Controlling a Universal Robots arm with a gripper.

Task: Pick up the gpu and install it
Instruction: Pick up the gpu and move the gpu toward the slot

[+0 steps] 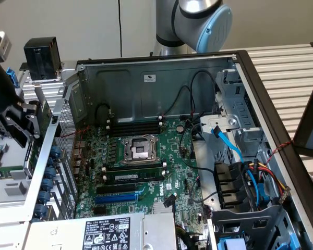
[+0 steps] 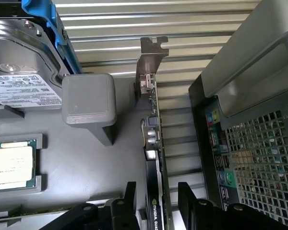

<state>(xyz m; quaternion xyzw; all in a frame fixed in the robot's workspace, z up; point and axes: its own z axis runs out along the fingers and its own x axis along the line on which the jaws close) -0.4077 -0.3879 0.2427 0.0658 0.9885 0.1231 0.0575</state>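
My hand (image 2: 158, 188) fully open, nothing gripped. Black fingers (image 2: 130, 203) straddle gpu (image 2: 152, 139), one each side of card; space shows on one side, contact on other unclear. Gpu stands on edge on grey moulded tray (image 2: 86, 172), thin green board seen edge-on, silver notched bracket (image 2: 151, 52) at end away from me. Perforated metal case wall (image 2: 259, 158) just beside it, pale slatted worktop (image 2: 149, 28) beyond. Square cpu chip (image 2: 12, 165) lies flat in tray recess. Hand points down outside case, at exterior view's left.
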